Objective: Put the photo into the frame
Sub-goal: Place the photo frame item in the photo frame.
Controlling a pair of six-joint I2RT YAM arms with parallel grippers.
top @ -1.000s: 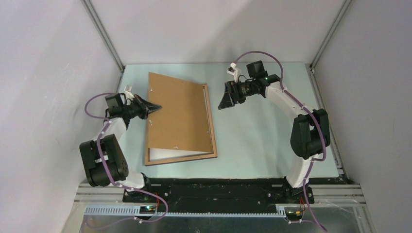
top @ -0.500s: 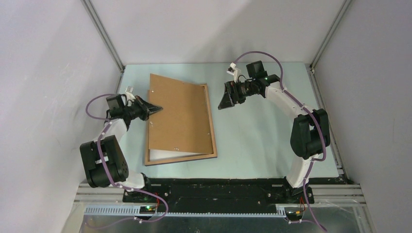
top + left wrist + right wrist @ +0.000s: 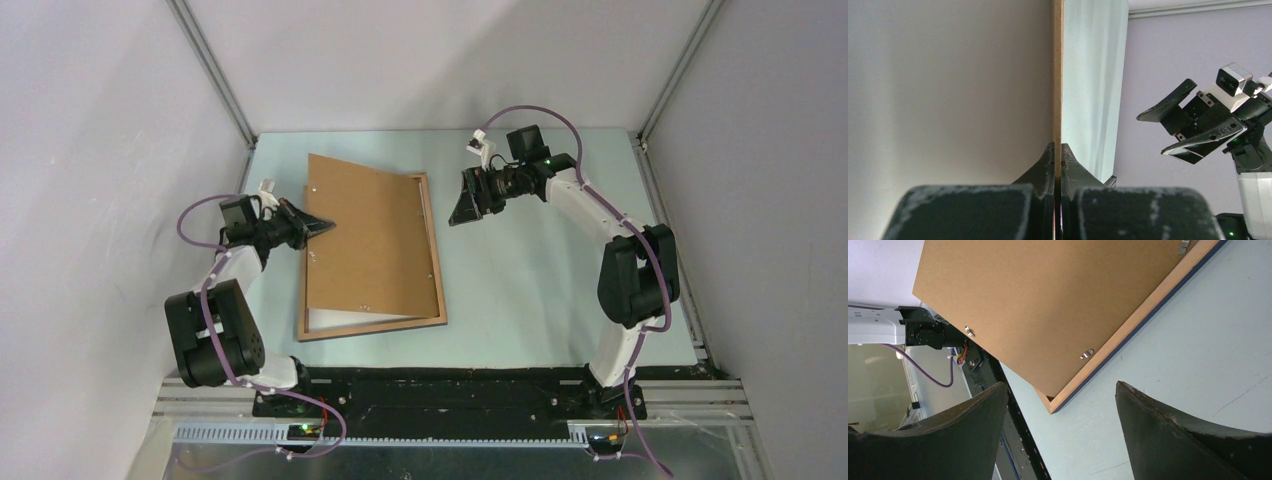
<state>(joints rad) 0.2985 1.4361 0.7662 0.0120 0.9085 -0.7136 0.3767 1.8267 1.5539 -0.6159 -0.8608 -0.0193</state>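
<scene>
The frame (image 3: 437, 250) lies flat on the table, light wood rails up, with a blue outer side (image 3: 1128, 335). A brown backing board (image 3: 365, 235) slants over it, lifted along its left edge. My left gripper (image 3: 325, 222) is shut on that edge, and the thin board (image 3: 1057, 75) runs straight out from between its fingertips (image 3: 1058, 150). A white strip (image 3: 345, 318) shows inside the frame's near end under the board; it looks like the photo's plain back. My right gripper (image 3: 462, 208) hangs open above the table just right of the frame, with nothing between its fingers (image 3: 1060, 405).
Small metal clips (image 3: 1087, 354) sit along the board's edges. Pale green table (image 3: 540, 270) stretches to the right of the frame. Grey walls close in on both sides, and the black base rail (image 3: 450, 385) runs along the near edge.
The left gripper and the board's raised edge have shifted very slightly. The right arm has not moved.
</scene>
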